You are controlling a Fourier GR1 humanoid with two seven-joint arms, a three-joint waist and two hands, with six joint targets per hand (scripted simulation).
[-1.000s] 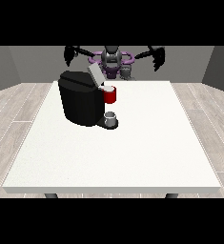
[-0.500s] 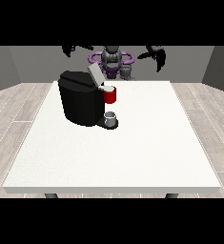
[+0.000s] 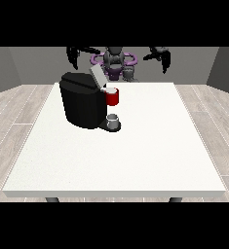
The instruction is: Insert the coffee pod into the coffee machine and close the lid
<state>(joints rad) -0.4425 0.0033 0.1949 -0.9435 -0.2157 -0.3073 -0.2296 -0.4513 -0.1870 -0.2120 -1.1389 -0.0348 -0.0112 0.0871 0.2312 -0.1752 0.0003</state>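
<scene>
While both hands hang raised and empty, finger spread unreadable, the coffee pod [image 3: 128,73] beyond the coffee machine [image 3: 84,104] looks light, rigid; pinch its sides.

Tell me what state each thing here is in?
Black boxy coffee machine: upright on the white table.
Grey flap lid: raised open.
Red pod holder: uncovered.
Small grey cup: upright on the machine's base.
Hand at view's left: raised, touching nothing.
Hand at view's right: raised, touching nothing.
</scene>
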